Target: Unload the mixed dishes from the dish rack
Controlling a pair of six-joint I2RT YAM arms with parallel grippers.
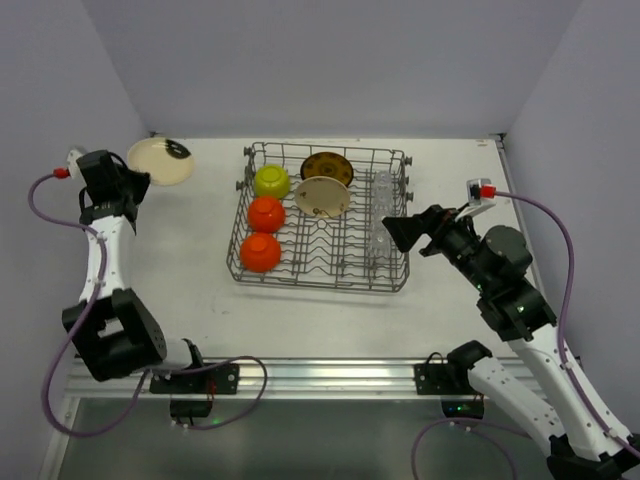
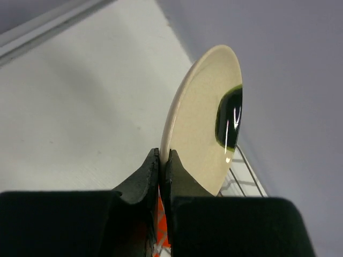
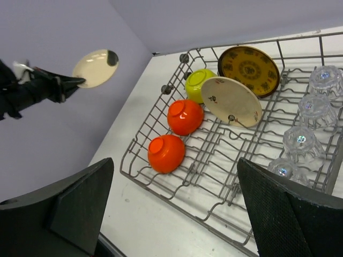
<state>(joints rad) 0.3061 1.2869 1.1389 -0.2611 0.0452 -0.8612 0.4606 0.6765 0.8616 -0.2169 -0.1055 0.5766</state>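
Note:
My left gripper (image 1: 141, 179) is shut on the rim of a small cream plate (image 1: 160, 160) and holds it in the air at the far left back; the wrist view shows the fingers (image 2: 144, 176) pinching the plate (image 2: 201, 123) edge-on. The dish rack (image 1: 315, 283) holds a yellow-green bowl (image 1: 271, 180), two orange bowls (image 1: 266, 213) (image 1: 261, 252), a patterned plate (image 1: 327, 167), a cream-backed plate (image 1: 322, 197) and several clear glasses (image 1: 381, 215). My right gripper (image 1: 400, 232) is open and empty at the rack's right side, facing the rack (image 3: 214, 176).
Purple walls close in the table at the left, back and right. A metal rail (image 1: 320, 372) runs along the near edge by the arm bases. Bare white table (image 1: 190, 260) lies left of the rack.

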